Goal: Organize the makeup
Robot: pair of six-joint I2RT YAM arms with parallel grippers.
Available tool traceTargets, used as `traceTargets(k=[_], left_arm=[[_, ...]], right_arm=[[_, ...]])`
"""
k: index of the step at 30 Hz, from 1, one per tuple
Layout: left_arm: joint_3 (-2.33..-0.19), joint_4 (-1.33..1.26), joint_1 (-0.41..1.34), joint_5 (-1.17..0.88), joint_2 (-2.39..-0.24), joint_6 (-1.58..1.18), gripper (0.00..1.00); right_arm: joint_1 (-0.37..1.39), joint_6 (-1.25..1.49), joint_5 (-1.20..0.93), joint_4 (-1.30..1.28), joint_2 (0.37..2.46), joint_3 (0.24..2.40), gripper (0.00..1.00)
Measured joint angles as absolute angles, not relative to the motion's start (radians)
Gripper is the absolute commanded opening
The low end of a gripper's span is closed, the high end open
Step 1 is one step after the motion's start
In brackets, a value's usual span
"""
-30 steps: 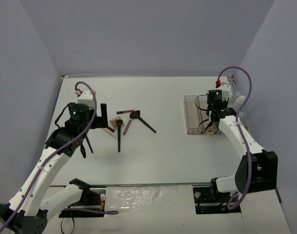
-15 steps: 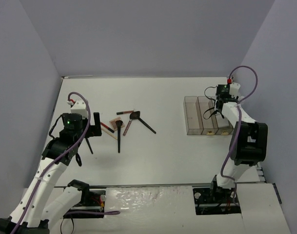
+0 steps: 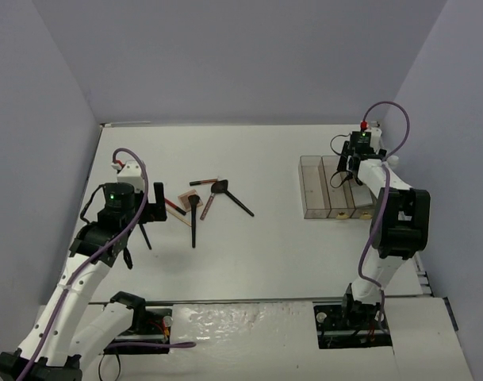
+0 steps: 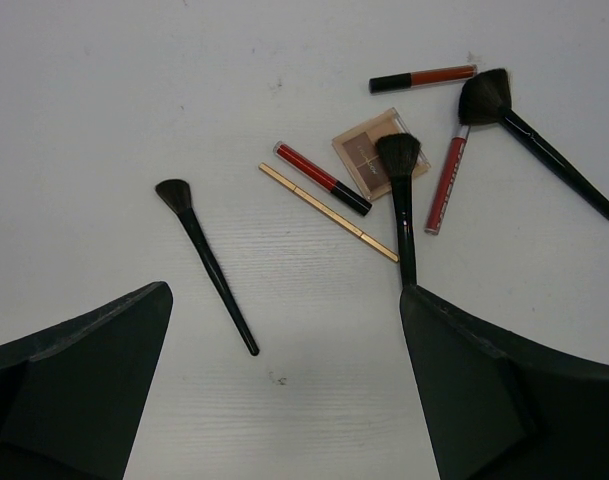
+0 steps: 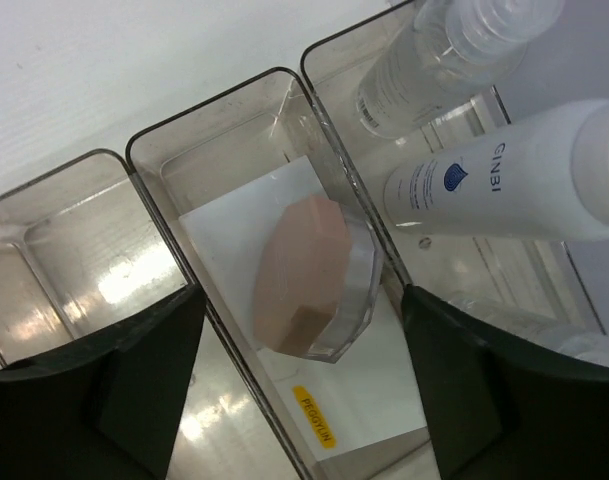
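Starting with the pink compact [image 5: 309,275]: dead centre of the right wrist view, down in the middle one of the three organizer [image 5: 224,95] compartments showing there. Resting on a white card [image 5: 229,215] and tipped up against the right-hand wall. Tilt probably down to a slot too narrow for lying flat. Next slot over, upper right of that frame: a white tube [image 5: 504,175] and a clear bottle [image 5: 434,55] side by side. So apparently sorting by type, bottles in one slot, flat stuff in another.

Right gripper [image 5: 301,310] straight above the compact, fingers spread to either side, pinching nothing, no visible contact. Reads like the placing step for that item, done or close to it.

Rest of the makeup well apart from all that, loose on the table [image 3: 273,238], left of centre in the top view. In the left wrist view:
- small black brush [image 4: 206,265] alone at centre left
- gold pencil [image 4: 329,213] with a red tube [image 4: 322,180] just beside it
- tan palette [image 4: 369,150] with a middle brush [image 4: 402,215] lying across one corner
- pink gloss [image 4: 447,180], orange tube [image 4: 424,78] along the top, big brush [image 4: 537,140] at upper right

Left gripper [image 4: 284,295] hanging over the pile near the bottom of the frame, jaws fully apart, holding nothing. Wide stance making sense for dropping around a thin handle lying flat. Guessing the lone small brush as the easiest grab, clear of all neighbours. Palette and crossed brush trickier: real risk of dragging one along with the other.
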State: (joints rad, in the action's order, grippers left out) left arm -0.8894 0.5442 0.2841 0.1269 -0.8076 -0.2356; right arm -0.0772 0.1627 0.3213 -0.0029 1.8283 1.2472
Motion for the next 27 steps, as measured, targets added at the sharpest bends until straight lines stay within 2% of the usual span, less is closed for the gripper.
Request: traceTargets(k=[7,12,17,20,22,27], left_arm=[[-0.889,0.541,0.268,0.107,-0.820,-0.236,0.97],[-0.889,0.533,0.267,0.074,-0.852,-0.236,0.97],[-0.890,0.527,0.267,0.028,-0.937,-0.250,0.96],[-0.899,0.522,0.267,-0.007,-1.000,-0.278,0.89],[-0.911,0.522,0.267,-0.022,-1.050,-0.303,0.79],[-0.988,0.469,0.267,-0.021,-1.250,-0.417,0.82]], right_arm=[[-0.069,0.157,0.276,-0.007,1.753,1.240,0.89],[-0.018,0.166,0.193,-0.006,1.571,1.208,0.90],[0.111,0.168,0.084,0.014,1.370,1.150,0.90],[0.147,0.186,-0.018,0.055,1.286,1.076,0.90],[0.151,0.196,-0.069,0.071,1.254,1.032,0.91],[0.151,0.221,-0.164,0.102,1.202,0.904,0.91]])
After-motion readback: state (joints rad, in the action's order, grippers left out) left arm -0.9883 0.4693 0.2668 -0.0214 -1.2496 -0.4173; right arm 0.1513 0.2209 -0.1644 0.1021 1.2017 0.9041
